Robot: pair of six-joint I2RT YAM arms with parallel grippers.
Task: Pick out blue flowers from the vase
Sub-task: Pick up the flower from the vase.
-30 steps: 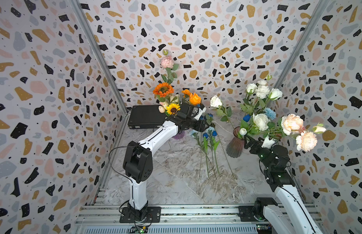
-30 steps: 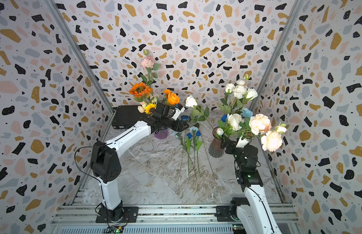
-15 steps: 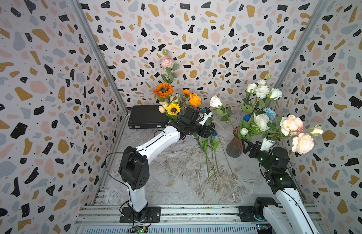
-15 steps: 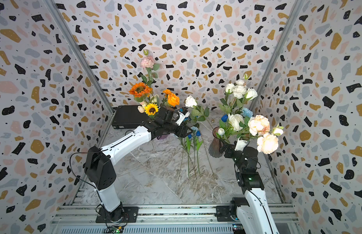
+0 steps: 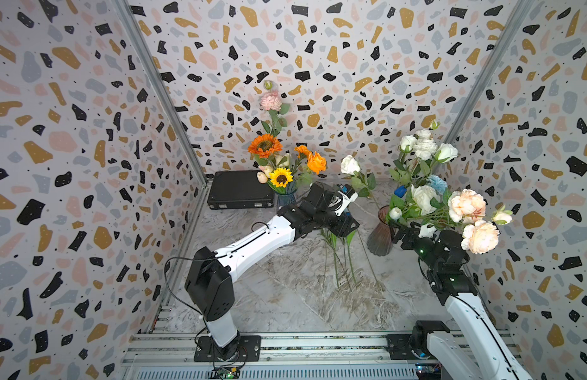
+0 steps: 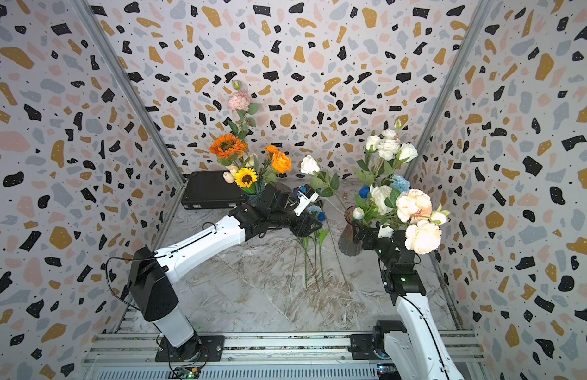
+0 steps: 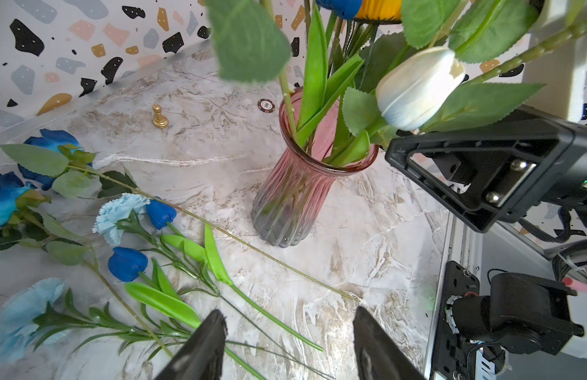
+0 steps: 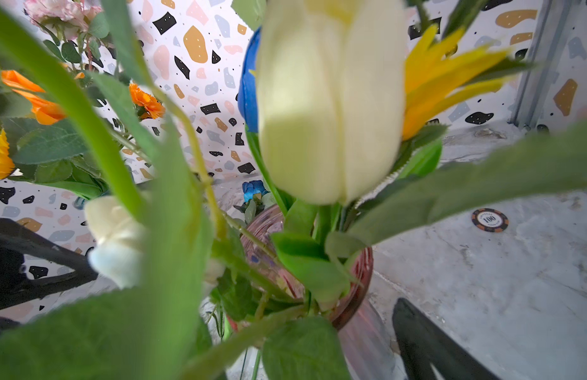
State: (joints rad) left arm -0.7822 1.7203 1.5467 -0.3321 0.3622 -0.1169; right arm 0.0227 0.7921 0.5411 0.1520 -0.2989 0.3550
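Note:
Several blue flowers lie on the marble floor: tulip buds (image 7: 160, 214), a pale carnation (image 7: 119, 212) and a rose (image 7: 52, 141). In the ribbed pink vase (image 5: 380, 233) (image 7: 295, 197) a blue bud (image 5: 400, 190) and a pale blue carnation (image 5: 437, 183) stand among white and peach blooms. My left gripper (image 7: 287, 329) hovers open over the laid stems, nothing between its fingers. My right gripper (image 5: 404, 232) sits by the vase rim, open. Only one of its fingers (image 8: 420, 339) shows, as leaves hide the other.
A blue vase (image 5: 285, 195) with sunflowers and orange blooms stands at the back, beside a black case (image 5: 239, 194). A gold pawn (image 7: 160, 116) and a poker chip (image 7: 267, 106) lie behind the pink vase. A white rose (image 5: 350, 164) rises between the two vases.
My left gripper has moved from near the blue vase forward and right, over the laid flowers. My right gripper has barely moved, still beside the pink vase.

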